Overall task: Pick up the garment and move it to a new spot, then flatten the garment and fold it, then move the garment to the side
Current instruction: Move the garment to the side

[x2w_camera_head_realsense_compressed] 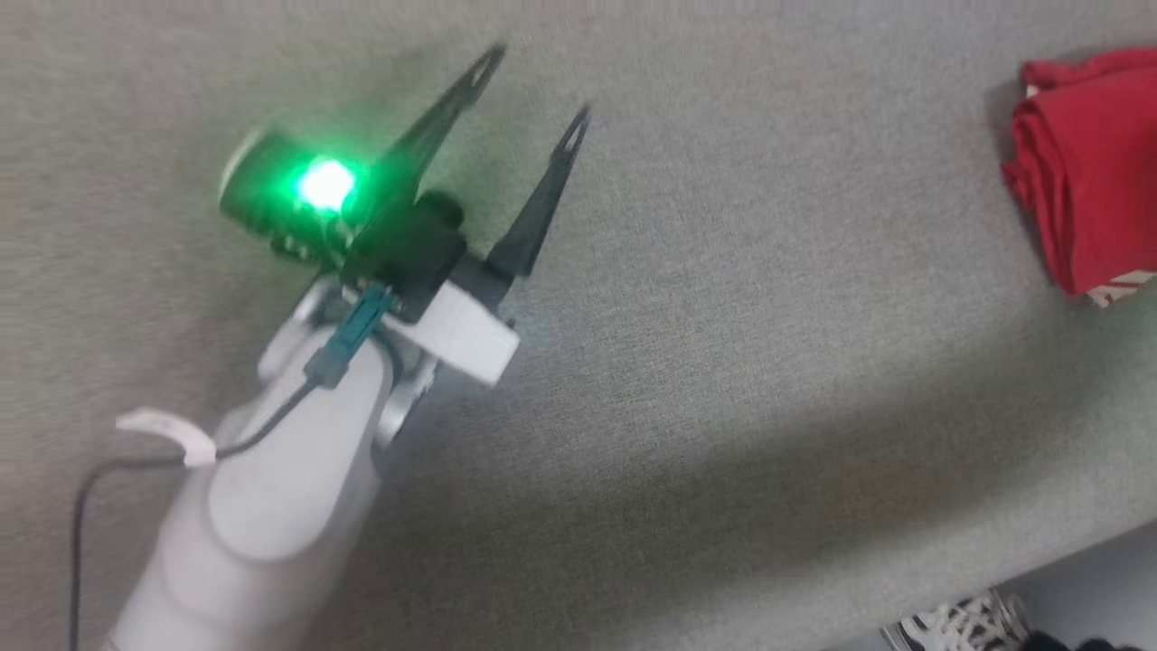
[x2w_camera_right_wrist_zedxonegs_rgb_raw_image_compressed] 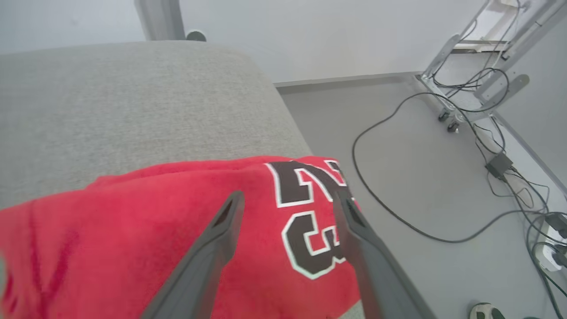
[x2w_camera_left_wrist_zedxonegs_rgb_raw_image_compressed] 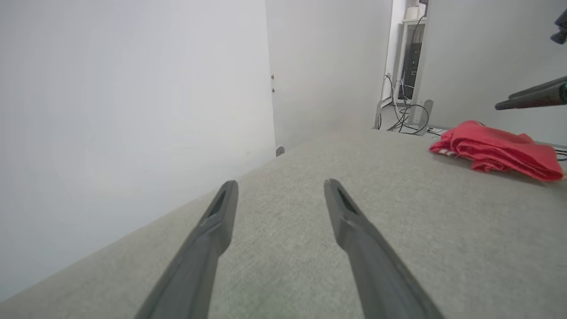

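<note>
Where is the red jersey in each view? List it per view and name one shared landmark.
Head view: red jersey at the right edge, upper part, folded.
Left wrist view: jersey at the right, mid-height.
Right wrist view: jersey lower left and centre, beneath the open right pincer, number 23 showing.
Shared landmark: the grey fabric surface it lies on.

This is looking like a robot lab or test room, where loose cables [x2w_camera_right_wrist_zedxonegs_rgb_raw_image_compressed: 354, 153] are trailing over a bare grey floor [x2w_camera_right_wrist_zedxonegs_rgb_raw_image_compressed: 421, 177] to a wheeled metal stand [x2w_camera_right_wrist_zedxonegs_rgb_raw_image_compressed: 505, 86], plain white walls [x2w_camera_right_wrist_zedxonegs_rgb_raw_image_compressed: 332, 40] are closing round, and grey cloth is covering the worktop [x2w_camera_right_wrist_zedxonegs_rgb_raw_image_compressed: 133, 102].
</note>
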